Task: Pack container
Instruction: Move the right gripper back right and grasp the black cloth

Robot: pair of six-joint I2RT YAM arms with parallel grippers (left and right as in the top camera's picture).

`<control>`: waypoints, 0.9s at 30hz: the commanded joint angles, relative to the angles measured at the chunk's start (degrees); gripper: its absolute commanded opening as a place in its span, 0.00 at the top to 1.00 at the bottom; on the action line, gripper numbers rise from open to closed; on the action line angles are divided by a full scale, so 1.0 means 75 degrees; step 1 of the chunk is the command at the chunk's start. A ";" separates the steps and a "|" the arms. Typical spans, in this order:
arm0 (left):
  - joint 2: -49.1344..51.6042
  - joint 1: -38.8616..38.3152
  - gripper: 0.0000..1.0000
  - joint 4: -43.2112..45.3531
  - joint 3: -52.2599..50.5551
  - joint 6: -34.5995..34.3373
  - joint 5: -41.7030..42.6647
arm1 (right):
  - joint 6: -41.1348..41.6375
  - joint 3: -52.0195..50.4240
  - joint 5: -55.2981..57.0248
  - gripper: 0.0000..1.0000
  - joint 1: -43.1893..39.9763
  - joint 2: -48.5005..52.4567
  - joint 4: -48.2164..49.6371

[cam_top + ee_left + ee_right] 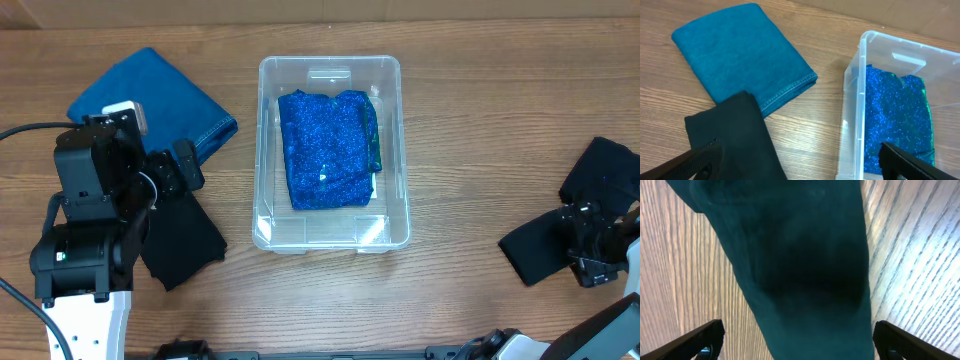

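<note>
Two robot arms at a wooden table (480, 130), with a clear plastic container (268, 150) in the middle between them, its long side running away from the arms. Inside, flat on the bottom and filling most of it, a folded sparkly blue cloth (325, 150) with a strip of green along its right edge. Apparently packed already, and laid flat to leave room on top.

To the left of the container, well apart from it, a folded teal towel (735, 55). Touching the towel's near edge, a black cloth (735, 135). Raised over the table beside the black cloth, the left gripper (801, 152), fingers spread wide, nothing held. Seemingly poised near the two cloths so as to reach either one.

Far to the right, two dark cloths (800, 270) lying loosely on the table. Directly over one, the right gripper (799, 327), fingers wide apart on either side of the fabric, not closed on it. Likely lined up this way to pinch the cloth across its narrow width. Contact with the fabric impossible to tell.

Four cloths not yet in the container, so packing judged about a fifth done.
</note>
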 commanded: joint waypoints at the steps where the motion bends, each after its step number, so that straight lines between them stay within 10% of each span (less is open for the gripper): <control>1: 0.0023 -0.0050 0.00 0.0012 0.0166 0.0117 0.0259 | 0.0242 0.0061 0.0498 0.00 0.0073 -0.0023 -0.0242; 12: 0.0023 -0.0050 0.00 0.0076 0.0166 0.0154 0.0254 | 0.0350 0.0137 0.0618 0.00 0.0160 -0.0023 -0.0653; 27: 0.0023 -0.0050 0.00 0.0076 0.0166 0.0157 0.0254 | 0.0210 -0.2704 -0.1093 0.02 -0.0501 -0.0023 0.2958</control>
